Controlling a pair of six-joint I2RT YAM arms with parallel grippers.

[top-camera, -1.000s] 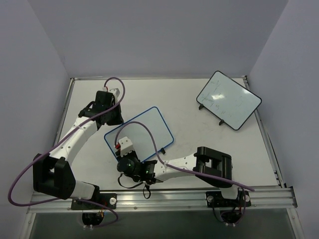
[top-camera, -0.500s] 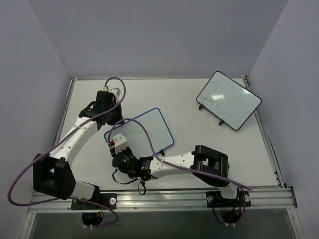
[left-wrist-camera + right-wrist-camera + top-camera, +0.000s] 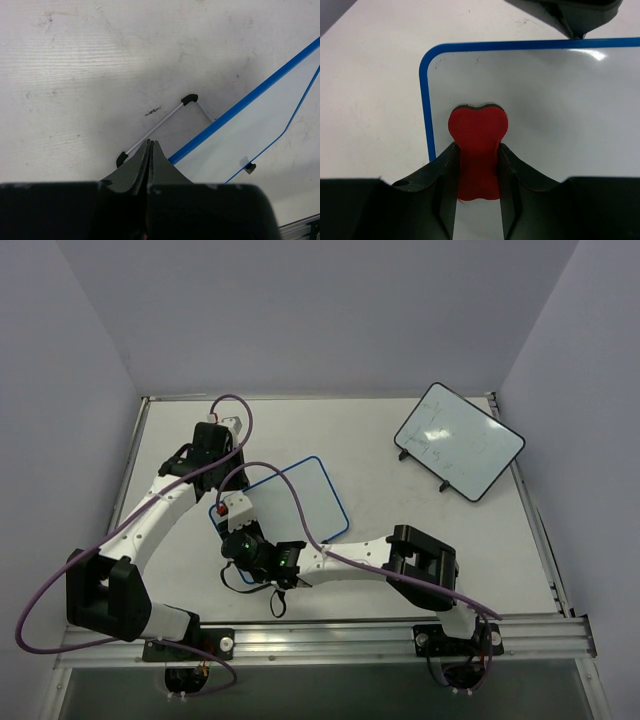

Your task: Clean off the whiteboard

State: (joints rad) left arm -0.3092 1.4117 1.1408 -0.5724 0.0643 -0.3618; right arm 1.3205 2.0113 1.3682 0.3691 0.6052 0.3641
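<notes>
On the white worktop [image 3: 400, 530], the blue-framed, rounded white whiteboard [image 3: 318, 485] lay directly under my right claw [image 3: 477, 150], its long side running off rightward. That claw grasped a red waisted eraser [image 3: 478, 125] by the board's left corner. My clenched left claw [image 3: 150, 145] was at the far edge.

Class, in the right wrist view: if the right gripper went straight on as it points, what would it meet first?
The red eraser held by the right gripper would meet the blue-framed whiteboard first; it may already touch, depth unclear.
</notes>
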